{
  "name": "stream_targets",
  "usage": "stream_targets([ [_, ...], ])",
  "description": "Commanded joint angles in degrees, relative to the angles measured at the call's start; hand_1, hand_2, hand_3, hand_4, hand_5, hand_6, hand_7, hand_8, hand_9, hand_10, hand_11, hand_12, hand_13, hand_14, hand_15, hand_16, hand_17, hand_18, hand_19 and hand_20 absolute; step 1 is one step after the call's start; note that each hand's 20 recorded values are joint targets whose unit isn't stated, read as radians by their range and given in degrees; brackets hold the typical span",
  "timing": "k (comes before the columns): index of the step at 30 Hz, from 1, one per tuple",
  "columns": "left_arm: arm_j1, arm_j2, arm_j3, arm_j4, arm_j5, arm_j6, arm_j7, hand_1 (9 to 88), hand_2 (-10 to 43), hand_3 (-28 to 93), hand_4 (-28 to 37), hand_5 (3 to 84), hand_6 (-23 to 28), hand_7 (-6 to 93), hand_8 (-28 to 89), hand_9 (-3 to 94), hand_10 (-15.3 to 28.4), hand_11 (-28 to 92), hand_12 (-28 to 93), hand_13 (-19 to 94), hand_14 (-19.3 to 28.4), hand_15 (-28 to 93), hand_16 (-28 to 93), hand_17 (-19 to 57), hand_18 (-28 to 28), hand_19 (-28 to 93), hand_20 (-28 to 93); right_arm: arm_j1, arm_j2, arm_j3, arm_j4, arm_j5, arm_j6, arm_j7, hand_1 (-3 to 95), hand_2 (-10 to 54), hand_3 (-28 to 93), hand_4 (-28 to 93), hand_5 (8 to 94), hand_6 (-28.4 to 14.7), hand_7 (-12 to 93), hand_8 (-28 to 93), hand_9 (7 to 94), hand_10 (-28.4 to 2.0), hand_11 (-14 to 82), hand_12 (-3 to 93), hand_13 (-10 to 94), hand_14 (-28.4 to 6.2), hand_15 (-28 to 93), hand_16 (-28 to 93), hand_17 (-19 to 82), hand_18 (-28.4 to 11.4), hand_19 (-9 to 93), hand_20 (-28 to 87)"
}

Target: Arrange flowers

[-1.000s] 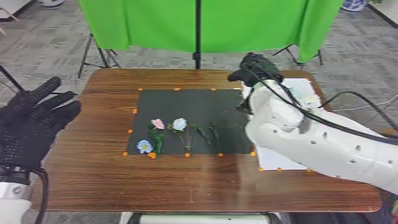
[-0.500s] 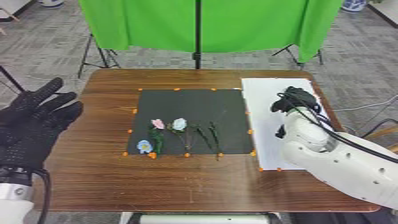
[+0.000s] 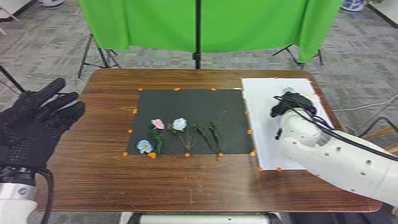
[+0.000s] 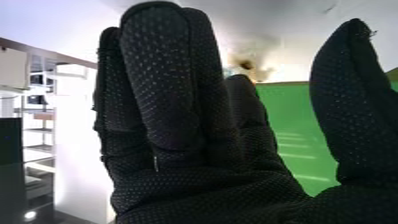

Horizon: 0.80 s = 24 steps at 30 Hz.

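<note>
On the dark mat (image 3: 178, 102) lie a pink flower (image 3: 158, 124), a white flower (image 3: 179, 124) and a light blue flower (image 3: 144, 146), with green stems (image 3: 202, 137) to their right. My right hand (image 3: 293, 103) is over the white board (image 3: 265, 110), right of the mat. Just beyond its fingers shows a small pale shape, perhaps a bloom (image 3: 288, 90); whether they touch is unclear. In the right wrist view the same hand (image 4: 187, 145) has straight fingers and the thumb spread apart, holding nothing visible. My left hand (image 3: 34, 127) is open at the table's left edge.
Orange markers (image 3: 153, 155) line the edges of the mat and board. The brown table (image 3: 178, 185) surrounds both. Behind it hangs a green cloth (image 3: 151, 25) on stands. My right arm and its cables cross the board's near right part.
My right hand came from the board's far left edge toward its right side, then shifted slightly left and toward me. A pale bloom beside the arm earlier was then covered. The left hand barely moved.
</note>
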<state>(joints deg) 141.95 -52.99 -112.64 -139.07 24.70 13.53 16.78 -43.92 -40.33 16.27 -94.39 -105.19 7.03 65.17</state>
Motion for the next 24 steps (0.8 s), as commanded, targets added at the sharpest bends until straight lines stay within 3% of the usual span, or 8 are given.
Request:
stream_targets([
  [1,0.49,-0.37,0.42,0.28,-0.29,0.53,0.40,22.0,8.2,77,-26.1,37.2,10.6,15.3,-10,34.5,22.1,31,12,26,28.4,60,-13,-6.0,26.7,65,16,1.91,-2.04,-1.96,0.77,-0.23,-1.19,-0.86,33.6,-9.5,71,-26,37.7,-2.3,10,-11,76.3,-16.9,21.9,14.2,81,-10.2,56,15,38,-22.7,88,-11],
  [9,0.42,-0.60,0.56,0.49,-0.23,0.30,0.06,22.0,8.2,77,-26.2,37.2,10.6,15.3,-10,34.4,22.1,30,12,26,28.4,60,-13,-6.0,26.7,65,16,1.30,-2.53,-3.12,1.97,-0.53,-0.52,-0.30,37.1,-9.3,73,-26,58.1,-0.5,13,-12,76.4,-15.2,21.4,14.0,78,-10.4,56,14,38,-22.7,87,-10],
  [11,0.82,-0.69,0.61,0.36,-0.30,0.46,0.49,22.0,8.2,78,-26.2,37.2,10.7,15.3,-10,34.4,22.1,30,12,26,28.4,60,-13,-6.0,26.6,65,16,1.55,-2.50,-3.77,2.41,-1.05,-0.32,-0.45,38.0,-8.9,73,-26,61.5,-0.9,14,-12,76.9,-14.7,21.2,14.1,78,-10.4,55,14,38,-22.5,87,-10],
  [15,0.63,-0.57,0.78,0.48,-0.21,0.15,0.52,22.0,8.2,78,-26.2,37.2,10.7,15.3,-10,34.4,22.1,30,12,26,28.4,60,-13,-6.0,26.7,65,16,2.10,-1.82,-5.72,2.59,-3.51,4.19,-0.78,40.3,-9.4,75,-27,67.7,-0.4,16,-12,78.3,-13.4,20.7,14.3,79,-9.5,54,14,38,-21.8,86,-9],
  [18,0.20,-0.67,0.88,0.55,-0.05,0.34,-0.08,22.1,8.2,77,-26.3,37.2,10.7,15.2,-10,34.4,22.1,30,12,26,28.4,60,-13,-6.0,26.7,65,16,2.56,-1.41,-7.04,2.01,-6.23,6.67,-0.92,44.9,-9.5,72,-28,73.4,-0.8,18,-1,80.6,-11.7,21.3,14.5,81,-8.4,52,15,39,-20.6,86,-8],
  [21,-0.17,-0.46,1.06,0.76,0.02,-0.33,-0.37,22.0,8.2,77,-26.2,37.2,10.7,15.2,-10,34.5,22.2,30,12,26,28.4,60,-13,-6.0,26.7,65,16,4.42,-1.35,-10.10,2.29,-8.21,9.08,-0.39,50.9,-9.5,70,-28,78.5,0.0,21,2,86.1,-9.8,16.3,21.3,83,-6.7,51,16,40,-19.5,87,-8],
  [24,-0.56,-0.44,1.26,0.78,-0.09,0.07,-0.66,22.0,8.2,77,-26.2,37.2,10.7,15.3,-10,34.5,22.1,30,12,26,28.4,60,-13,-6.0,26.7,65,16,3.52,-1.85,-9.34,2.93,-9.86,9.50,-0.78,54.3,-9.5,70,-28,81.2,1.0,24,3,90.5,-8.4,12.4,25.9,84,-5.4,51,17,40,-19.0,88,-6],
])
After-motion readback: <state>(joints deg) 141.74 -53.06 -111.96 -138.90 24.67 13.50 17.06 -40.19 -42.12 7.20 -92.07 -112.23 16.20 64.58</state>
